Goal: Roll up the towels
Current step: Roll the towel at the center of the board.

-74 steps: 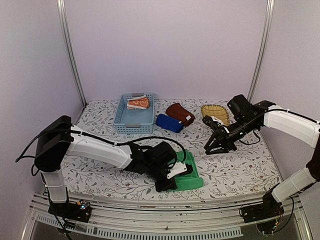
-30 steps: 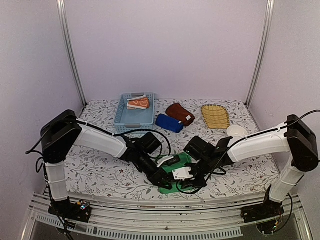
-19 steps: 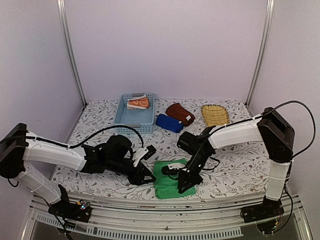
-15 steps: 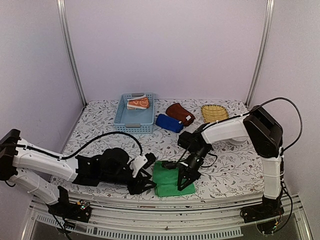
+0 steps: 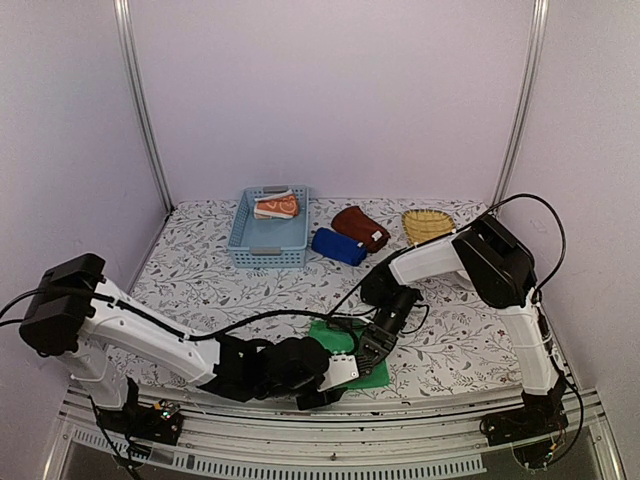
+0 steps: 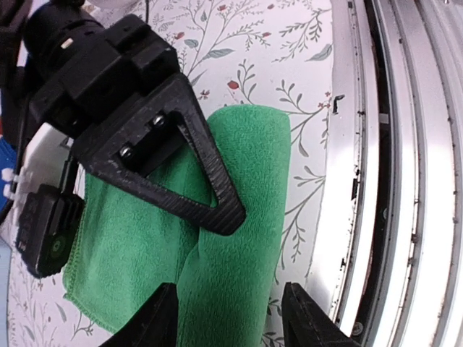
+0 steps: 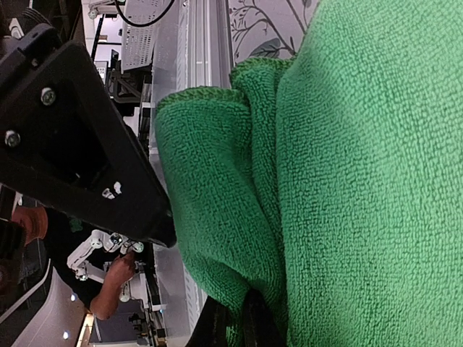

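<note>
Both tools work at the plain green cloth towel (image 5: 378,370) by the near edge of the flower-printed table (image 5: 200,280).

From above, the towel lies partly rolled. The right tool (image 5: 368,345) is down on its rolled part and the left tool (image 5: 330,388) is at its near side. Farther back stand a light blue plastic basket (image 5: 262,240) holding an orange-and-white cloth towel (image 5: 277,206), a dark blue towel (image 5: 338,246), a maroon towel (image 5: 360,228) and a yellow woven wicker tray (image 5: 428,225). The left wrist view shows the left tool's fingers (image 6: 163,322) apart, one on either side of the rolled fold, with the right tool's black tip resting on the cloth. The right wrist view shows the right tool's fingers (image 7: 217,325) together, nipping a fold of the green towel.
</note>
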Controlling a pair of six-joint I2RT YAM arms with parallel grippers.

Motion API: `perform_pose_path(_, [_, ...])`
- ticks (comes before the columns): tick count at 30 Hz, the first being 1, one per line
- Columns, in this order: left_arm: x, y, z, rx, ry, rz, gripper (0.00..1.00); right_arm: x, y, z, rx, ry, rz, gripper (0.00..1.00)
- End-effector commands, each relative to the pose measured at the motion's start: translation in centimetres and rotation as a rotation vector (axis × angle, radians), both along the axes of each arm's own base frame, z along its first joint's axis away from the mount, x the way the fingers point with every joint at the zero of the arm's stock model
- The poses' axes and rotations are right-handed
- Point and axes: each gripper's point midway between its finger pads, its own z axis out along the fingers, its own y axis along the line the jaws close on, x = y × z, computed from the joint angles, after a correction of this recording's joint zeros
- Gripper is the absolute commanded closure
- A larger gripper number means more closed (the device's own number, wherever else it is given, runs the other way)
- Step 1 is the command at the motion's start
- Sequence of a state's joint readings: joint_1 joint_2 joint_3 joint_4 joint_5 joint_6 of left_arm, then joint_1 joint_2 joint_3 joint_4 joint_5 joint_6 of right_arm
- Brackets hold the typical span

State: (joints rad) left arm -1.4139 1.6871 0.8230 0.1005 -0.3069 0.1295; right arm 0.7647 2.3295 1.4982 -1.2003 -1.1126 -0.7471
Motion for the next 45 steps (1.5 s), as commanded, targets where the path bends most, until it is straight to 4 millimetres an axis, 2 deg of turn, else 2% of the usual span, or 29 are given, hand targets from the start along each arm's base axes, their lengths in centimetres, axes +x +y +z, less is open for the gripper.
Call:
perform_pose_path(1, [0.4,-1.1,-1.2,0.096,-0.114,-0.069,0.48,-0.1,-1.2,-3.5,-0.080,-0.038,0.043,0.96])
perform_pose_path(4, [0.6,-1.5,-2.6,0.148,-0.136,-0.078,0.48,-0.1,-1.2,-3.5,-0.079,-0.032,0.040,0.96])
perform_pose_path(8, [0.7,-1.7,-3.6,0.183,-0.150,-0.089,0.55,-0.2,-1.1,-3.5,-0.073,-0.023,0.038,0.96])
perform_pose_path(15, [0.1,-2.0,-2.8,0.159,-0.119,-0.110,0.82,0.0,-0.9,-2.5,-0.056,-0.034,0.038,0.95])
perform_pose_path(17, [-0.4,-2.2,-2.8,0.147,-0.077,-0.133,0.89,0.0,-0.9,-1.7,-0.050,-0.030,0.039,0.90])
perform_pose_path(20, [-1.0,-2.4,-3.1,0.143,0.027,-0.158,0.95,1.2,-0.9,2.0,0.034,-0.105,0.037,0.73])
perform_pose_path(22, [-0.8,-2.1,-3.4,0.143,0.114,-0.153,0.97,3.3,-1.2,5.1,0.093,-0.193,0.000,0.65])
perform_pose_path(24, [-0.3,-1.8,-3.4,0.130,0.185,-0.137,0.97,5.4,-1.7,7.3,0.132,-0.282,-0.044,0.63])
perform_pose_path(28, [0.0,-1.3,-3.7,0.103,0.427,-0.129,0.97,11.5,-4.0,10.8,0.100,-0.494,-0.221,0.62])
perform_pose_path(30, [0.4,-1.1,-4.1,0.102,0.549,-0.100,0.97,12.9,-5.1,12.7,0.098,-0.608,-0.283,0.62])
perform_pose_path(31, [0.3,-1.0,-4.4,0.101,0.616,-0.094,0.97,13.3,-5.6,14.4,0.120,-0.709,-0.297,0.62])
perform_pose_path(32, [0.4,-1.0,-4.7,0.099,0.672,-0.085,0.97,13.7,-6.1,15.1,0.118,-0.797,-0.314,0.62])
perform_pose_path(34, [0.6,-0.7,-6.0,0.121,0.772,-0.062,0.96,13.4,-6.6,17.2,0.175,-0.912,-0.342,0.62])
perform_pose_path(37, [0.9,-0.2,-7.4,0.134,0.903,-0.029,0.96,11.5,-7.3,18.9,0.279,-1.005,-0.343,0.61])
perform_pose_path(40, [1.0,0.0,-7.8,0.115,0.981,-0.015,0.95,9.0,-7.5,19.3,0.368,-1.059,-0.299,0.61])
perform_pose_path(42, [1.1,0.0,-7.8,0.097,1.015,-0.004,0.95,7.3,-7.2,17.9,0.359,-1.093,-0.218,0.61])
perform_pose_path(45, [1.2,0.0,-7.3,0.058,1.069,0.001,0.96,4.7,-6.3,14.2,0.298,-1.109,-0.077,0.62])
